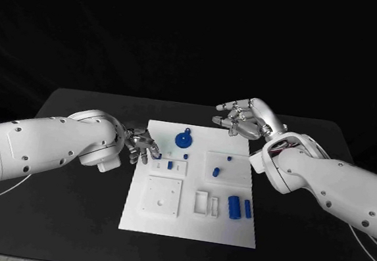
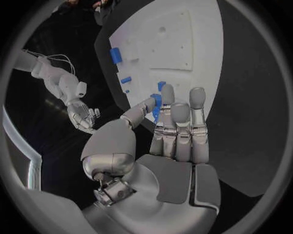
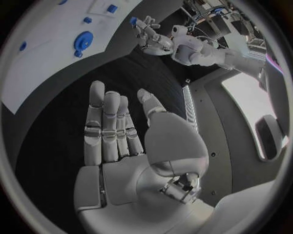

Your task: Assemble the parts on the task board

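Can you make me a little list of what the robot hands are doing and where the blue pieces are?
left hand: pinching a small blue part at the board's left edge
right hand: open, empty, held off the board's far right corner
task board: white plate in the middle of the black table
round blue part: on the board's far end
two blue cylinders: standing side by side near the board's right edge

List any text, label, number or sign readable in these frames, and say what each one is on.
None can be read. The task board is plain white with no print, and the blue parts, such as the round blue piece, show no marks. The left hand, pinching a small blue part, and the empty right hand carry no legible lettering.
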Action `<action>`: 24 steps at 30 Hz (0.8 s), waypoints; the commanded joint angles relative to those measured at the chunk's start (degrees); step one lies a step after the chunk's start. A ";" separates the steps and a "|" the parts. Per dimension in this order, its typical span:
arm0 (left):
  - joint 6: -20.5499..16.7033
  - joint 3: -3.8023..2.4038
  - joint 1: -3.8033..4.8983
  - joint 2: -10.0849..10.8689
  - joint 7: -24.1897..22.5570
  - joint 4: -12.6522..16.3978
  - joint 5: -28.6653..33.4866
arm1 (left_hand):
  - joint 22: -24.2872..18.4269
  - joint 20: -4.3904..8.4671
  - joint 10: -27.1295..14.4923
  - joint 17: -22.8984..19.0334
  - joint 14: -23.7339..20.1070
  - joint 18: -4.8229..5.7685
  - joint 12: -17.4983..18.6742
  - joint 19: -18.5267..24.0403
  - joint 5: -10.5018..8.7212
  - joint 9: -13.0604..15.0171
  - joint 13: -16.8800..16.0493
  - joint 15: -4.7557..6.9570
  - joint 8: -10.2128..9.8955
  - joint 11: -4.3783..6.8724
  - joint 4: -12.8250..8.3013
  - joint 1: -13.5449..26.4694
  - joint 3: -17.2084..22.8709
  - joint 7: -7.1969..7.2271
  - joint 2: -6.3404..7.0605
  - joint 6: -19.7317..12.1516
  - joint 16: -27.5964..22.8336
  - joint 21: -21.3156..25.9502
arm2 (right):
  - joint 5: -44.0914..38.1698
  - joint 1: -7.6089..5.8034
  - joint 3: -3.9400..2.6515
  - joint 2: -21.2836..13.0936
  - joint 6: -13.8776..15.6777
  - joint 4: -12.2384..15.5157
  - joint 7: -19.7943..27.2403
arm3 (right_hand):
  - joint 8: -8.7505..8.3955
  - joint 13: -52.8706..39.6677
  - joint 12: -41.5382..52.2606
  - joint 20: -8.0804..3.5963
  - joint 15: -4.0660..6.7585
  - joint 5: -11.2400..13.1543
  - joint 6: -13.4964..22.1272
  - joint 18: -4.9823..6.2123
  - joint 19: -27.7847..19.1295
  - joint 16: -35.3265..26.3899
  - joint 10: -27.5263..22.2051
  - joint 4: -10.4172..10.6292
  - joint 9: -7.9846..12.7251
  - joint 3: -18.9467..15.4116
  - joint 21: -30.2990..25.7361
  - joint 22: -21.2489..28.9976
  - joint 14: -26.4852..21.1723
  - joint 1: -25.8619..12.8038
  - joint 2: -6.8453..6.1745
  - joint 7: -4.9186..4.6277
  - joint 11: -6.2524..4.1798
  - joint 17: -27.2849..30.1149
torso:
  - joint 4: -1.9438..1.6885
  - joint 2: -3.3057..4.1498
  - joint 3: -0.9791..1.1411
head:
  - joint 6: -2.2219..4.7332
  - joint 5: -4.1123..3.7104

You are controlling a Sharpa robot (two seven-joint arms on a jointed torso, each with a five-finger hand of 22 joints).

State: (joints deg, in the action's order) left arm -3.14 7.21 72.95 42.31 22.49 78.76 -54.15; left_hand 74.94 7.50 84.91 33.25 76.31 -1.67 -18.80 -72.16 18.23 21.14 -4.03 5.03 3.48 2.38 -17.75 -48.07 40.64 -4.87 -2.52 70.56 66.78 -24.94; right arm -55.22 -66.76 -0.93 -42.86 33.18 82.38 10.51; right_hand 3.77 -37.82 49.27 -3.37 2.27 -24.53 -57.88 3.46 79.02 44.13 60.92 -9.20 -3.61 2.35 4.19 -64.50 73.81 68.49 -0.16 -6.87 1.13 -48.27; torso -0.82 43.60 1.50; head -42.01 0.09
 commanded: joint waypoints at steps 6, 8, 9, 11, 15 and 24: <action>1.56 0.23 0.36 -2.11 6.93 -1.70 -9.65 | 1.12 0.24 1.94 0.98 2.06 0.23 -0.96 0.08 0.39 0.38 0.05 1.48 0.28 1.42 1.17 -0.30 1.41 5.42 0.25 8.59 -0.32 -0.81 | 0.90 0.03 -0.25 0.20 -1.27 -0.18 0.31 | -0.23 0.10 0.35 0.16 -0.07 -0.21 -0.48 1.01 -0.04 0.27 -0.47 -0.39 0.05 -0.01 0.32 -0.07 -0.48 -0.59 0.06 0.03 -0.03 0.06 | 0.03 0.01 0.00 | -0.32 0.19; 1.66 0.52 0.38 -2.61 7.23 -2.17 -10.41 | 1.13 0.24 1.92 1.44 2.18 0.25 -1.18 0.12 0.52 0.49 0.05 1.47 0.28 1.46 1.16 -0.26 1.49 5.44 0.30 8.67 -0.24 -0.98 | 0.90 0.03 -0.27 0.25 -1.33 -0.17 0.27 | -0.23 0.10 0.35 0.16 -0.07 -0.21 -0.48 1.01 -0.04 0.27 -0.47 -0.39 0.05 -0.01 0.32 -0.07 -0.48 -0.59 0.06 0.03 -0.03 0.06 | 0.03 0.01 0.04 | -0.33 0.21; 1.72 0.67 0.39 -2.90 7.36 -2.46 -10.71 | 1.14 0.25 1.92 1.91 2.24 0.24 -1.31 0.19 0.50 0.61 0.08 1.48 0.27 1.49 1.14 -0.21 1.56 5.45 0.33 8.69 -0.21 -1.17 | 0.90 0.03 -0.27 0.27 -1.35 -0.16 0.25 | -0.23 0.10 0.35 0.16 -0.07 -0.21 -0.48 1.01 -0.04 0.27 -0.47 -0.39 0.05 -0.01 0.32 -0.07 -0.48 -0.59 0.06 0.03 -0.03 0.06 | 0.03 0.01 0.05 | -0.33 0.21; 1.89 0.95 0.41 -3.49 7.50 -3.05 -11.11 | 1.14 0.25 1.92 1.91 2.24 0.24 -1.31 0.19 0.50 0.61 0.08 1.48 0.27 1.49 1.14 -0.21 1.56 5.45 0.33 8.69 -0.21 -1.17 | 0.91 0.03 -0.28 0.30 -1.40 -0.11 0.20 | -0.23 0.13 0.41 0.15 -0.07 -0.24 -0.49 1.01 -0.05 0.31 -0.48 -0.52 0.05 0.06 0.34 -0.11 -0.52 -0.64 0.06 0.03 -0.03 0.10 | 0.05 0.02 0.04 | -0.49 0.20; 2.21 1.33 0.42 -4.44 7.68 -4.04 -11.45 | 1.12 0.24 1.95 2.18 2.29 0.25 -1.39 0.22 0.52 0.67 0.06 1.47 0.29 1.48 1.17 -0.21 1.61 5.48 0.29 8.75 -0.18 -1.24 | 0.90 0.03 -0.29 0.35 -1.48 -0.07 0.10 | -0.23 0.15 0.46 0.15 -0.07 -0.26 -0.50 1.01 -0.05 0.34 -0.50 -0.64 0.05 0.12 0.34 -0.14 -0.55 -0.68 0.07 0.03 -0.03 0.14 | 0.09 0.03 0.02 | -0.55 0.13; 3.79 1.99 0.43 -6.58 7.60 -5.95 -11.30 | 1.05 0.37 1.90 7.06 3.19 0.41 -3.61 0.24 0.96 1.53 -0.17 1.63 0.27 1.83 1.16 0.33 1.60 5.85 0.31 9.75 1.29 -1.84 | 0.90 0.03 -0.29 0.51 -1.61 0.05 -0.03 | -0.23 0.27 0.46 0.13 -0.05 -0.43 -0.51 1.01 -0.08 0.44 -0.55 -1.12 0.05 0.53 0.36 -0.24 -0.58 -0.65 0.11 0.02 -0.05 0.23 | 0.08 0.04 0.05 | -0.76 -0.12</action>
State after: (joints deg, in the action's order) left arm -1.14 9.19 73.30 36.01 29.78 72.95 -64.70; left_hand 74.92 7.69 85.12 40.00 77.83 -1.30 -22.18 -71.96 18.91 22.63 -4.15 5.29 3.60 2.58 -17.54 -47.69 41.16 -4.66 -2.14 70.79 67.89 -26.48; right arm -54.38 -66.75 -1.19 -42.43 32.47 82.30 10.32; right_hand 3.77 -37.64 49.62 -3.37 2.11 -24.85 -57.88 3.47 79.02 44.33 60.71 -10.00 -3.62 2.83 4.19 -64.66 73.65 68.49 -0.16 -6.87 0.92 -48.12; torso -0.75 43.63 1.53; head -42.74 0.03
